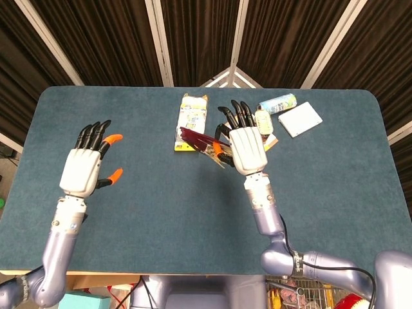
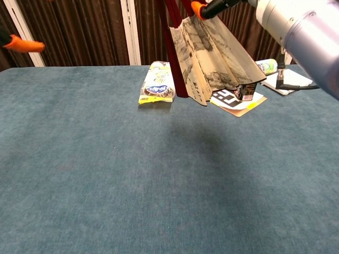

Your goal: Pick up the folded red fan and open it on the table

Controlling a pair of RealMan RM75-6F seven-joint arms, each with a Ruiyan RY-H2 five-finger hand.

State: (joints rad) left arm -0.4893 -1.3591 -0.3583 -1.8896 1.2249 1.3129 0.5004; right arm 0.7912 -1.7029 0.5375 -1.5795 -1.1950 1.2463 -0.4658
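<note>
The right robot hand holds the fan up off the desk, pinching it near one end between an orange-tipped thumb and the fingers, the rest of the fingers pointing toward 12 o'clock. In the head view the fan sticks out from that hand toward 10 o'clock, its long axis running from the grip near mid-desk out to a dark red tip that overlies the lower edge of the yellow packet. In the chest view the fan hangs well clear of the desk and is already partly spread: red outer ribs to the left, grey-printed paper pleats fanning down to the right.

The left robot hand is released, fingers apart and holding nothing, raised over the left side of the desk at about 9 o'clock from the fan. It is well apart from it, with bare blue desk between them. Only its orange fingertip shows at the far left edge of the chest view.

So the free end of the fan points roughly toward the left robot hand, and that is the relation that matters. My guess is that the left hand has to cross toward 3 o'clock to take the loose red rib while the right keeps the paper end. The right is the only hand near enough to act now. Behind the fan lie a card, a can and a white pad.
</note>
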